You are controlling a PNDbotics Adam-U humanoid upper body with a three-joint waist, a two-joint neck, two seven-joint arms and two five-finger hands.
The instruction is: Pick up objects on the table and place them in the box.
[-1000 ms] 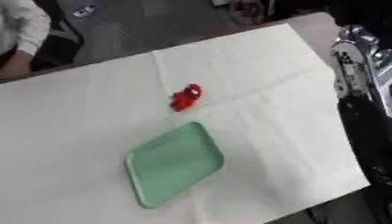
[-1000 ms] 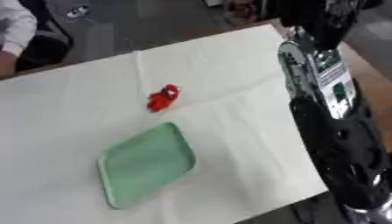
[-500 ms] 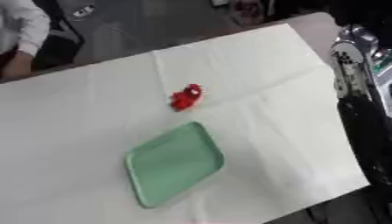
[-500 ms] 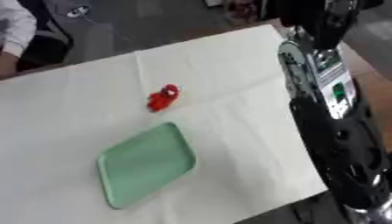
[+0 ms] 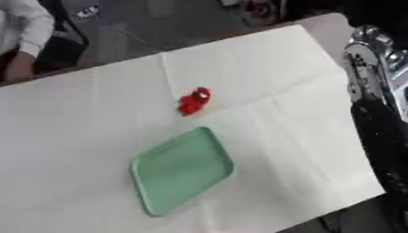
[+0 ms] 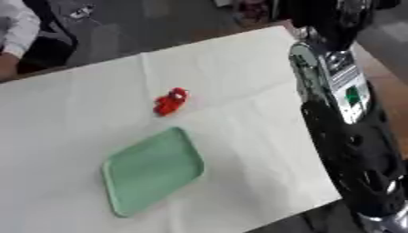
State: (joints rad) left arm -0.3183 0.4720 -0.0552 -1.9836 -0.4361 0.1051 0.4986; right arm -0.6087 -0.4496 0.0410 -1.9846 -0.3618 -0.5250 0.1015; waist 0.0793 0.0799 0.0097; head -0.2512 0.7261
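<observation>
Nothing on the surface (image 5: 79,136) can be seen to have moved since the earlier frames: the small red object and the green tray are found in the same places, and the robot's right arm is held along the right edge as before. The surface is covered with a pale, creased white cloth and lies askew in both eye views. The small red object (image 5: 194,100), glossy and irregular in shape, is seen lying near the middle of the cloth; it may be a toy figure, but its form cannot be made out with certainty. The pale green rectangular tray with rounded corners (image 5: 181,170) is set nearer the robot, just beside the red object but apart from it, with one corner turned toward the object. Nothing is seen inside the tray. The black and silver right arm (image 6: 343,136) is seen running down the right side of both views, over the edge of the surface and well apart from the red object. The left robot hand is set about half open and the right one mostly closed, but whether either is holding anything cannot be told. The red object is touched by nothing.
</observation>
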